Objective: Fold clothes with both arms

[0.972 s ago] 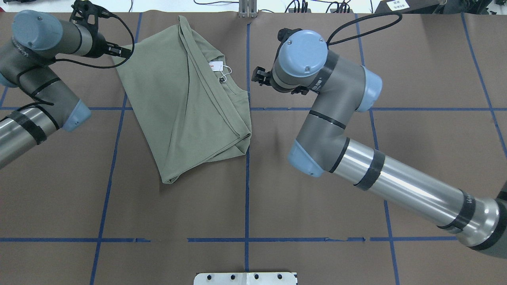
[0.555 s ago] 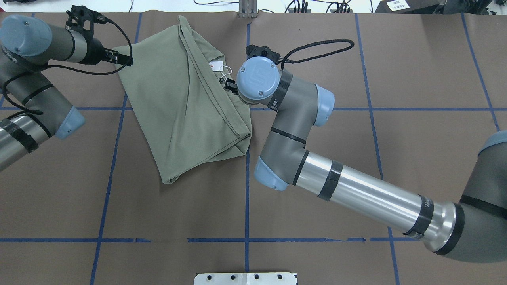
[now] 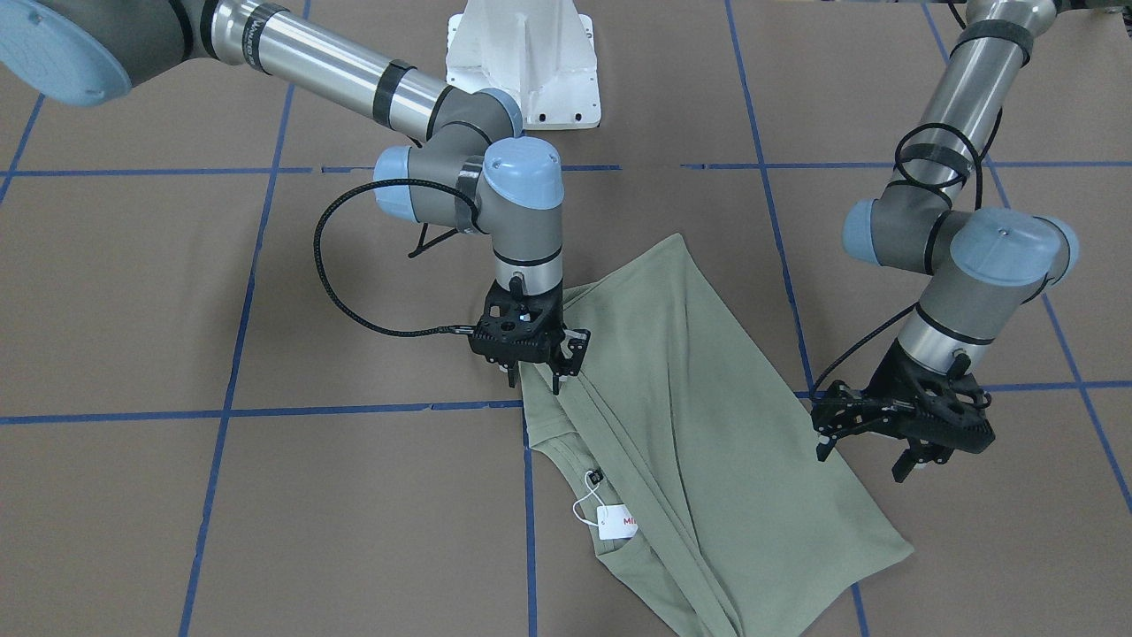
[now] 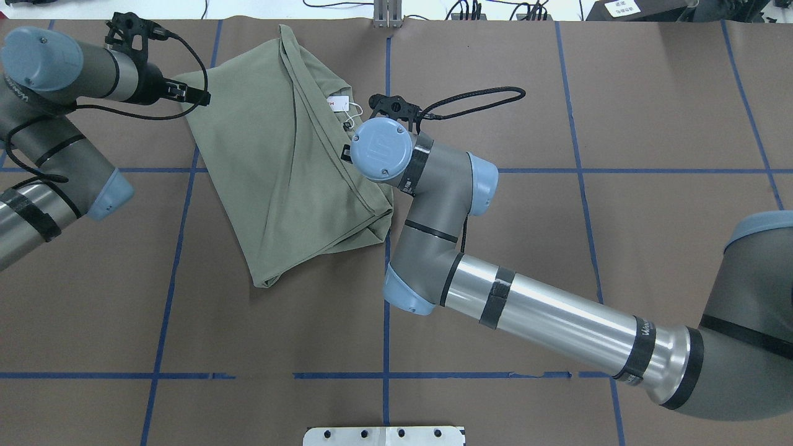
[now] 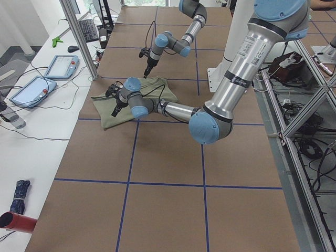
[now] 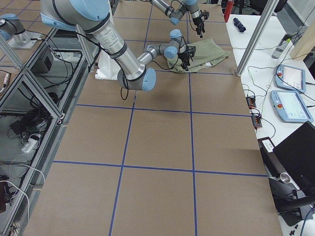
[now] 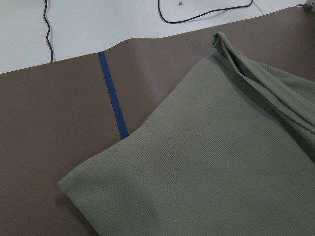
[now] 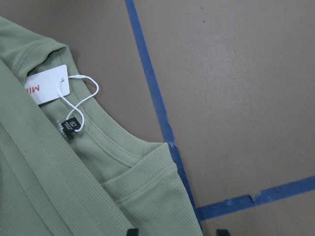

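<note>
The sage-green shirt (image 4: 279, 155) lies folded and slanted on the brown table at the far left of centre; it also shows in the front view (image 3: 699, 425). Its white-and-red hang tag (image 4: 337, 103) lies at the collar (image 8: 113, 147). My right gripper (image 3: 534, 382) is open and points down at the shirt's edge beside the collar; its fingertips (image 8: 132, 231) straddle that edge. In the overhead view the wrist's blue cap hides it. My left gripper (image 3: 862, 458) is open and empty just above the shirt's far-left corner (image 7: 69, 184); it also shows overhead (image 4: 197, 96).
Blue tape lines (image 4: 385, 260) divide the brown table cover. The white base pedestal (image 3: 522, 62) stands at the robot's side. The table's far edge with cables and a metal post (image 4: 387, 12) lies just beyond the shirt. The right forearm (image 4: 545, 316) crosses the table's right half.
My right arm has swung left, carrying its gripper from beside the shirt to over the shirt's edge by the collar. My left gripper has shifted only slightly at the shirt's corner.
</note>
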Controlling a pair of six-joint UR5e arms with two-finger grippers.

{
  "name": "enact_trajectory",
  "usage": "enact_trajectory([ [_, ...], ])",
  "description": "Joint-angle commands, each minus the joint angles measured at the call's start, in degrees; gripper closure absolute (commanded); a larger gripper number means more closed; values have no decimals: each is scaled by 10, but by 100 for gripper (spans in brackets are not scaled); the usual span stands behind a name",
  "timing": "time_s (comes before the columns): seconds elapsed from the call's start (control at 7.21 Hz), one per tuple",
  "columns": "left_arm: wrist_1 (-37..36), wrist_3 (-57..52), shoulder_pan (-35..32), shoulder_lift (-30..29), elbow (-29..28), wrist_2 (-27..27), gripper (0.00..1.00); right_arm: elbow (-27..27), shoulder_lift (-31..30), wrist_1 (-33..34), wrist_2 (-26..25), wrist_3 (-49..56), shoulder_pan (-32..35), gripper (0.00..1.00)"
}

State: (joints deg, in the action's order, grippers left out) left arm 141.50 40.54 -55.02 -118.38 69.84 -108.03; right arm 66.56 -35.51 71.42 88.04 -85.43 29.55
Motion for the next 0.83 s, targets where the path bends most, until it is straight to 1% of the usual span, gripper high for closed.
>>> enact_trajectory([
  [0.0, 0, 0, 0, 3, 0, 0, 0, -6, -3, 0, -8, 24, -5, 54],
  [0.14, 0, 0, 0, 3, 0, 0, 0, -6, -4, 0, -8, 27, -5, 57],
  [0.56, 0, 0, 0, 3, 0, 0, 0, -10, -4, 0, -16, 27, -12, 60],
  [0.69, 0, 0, 0, 3, 0, 0, 0, -10, -4, 0, -16, 27, -12, 69],
])
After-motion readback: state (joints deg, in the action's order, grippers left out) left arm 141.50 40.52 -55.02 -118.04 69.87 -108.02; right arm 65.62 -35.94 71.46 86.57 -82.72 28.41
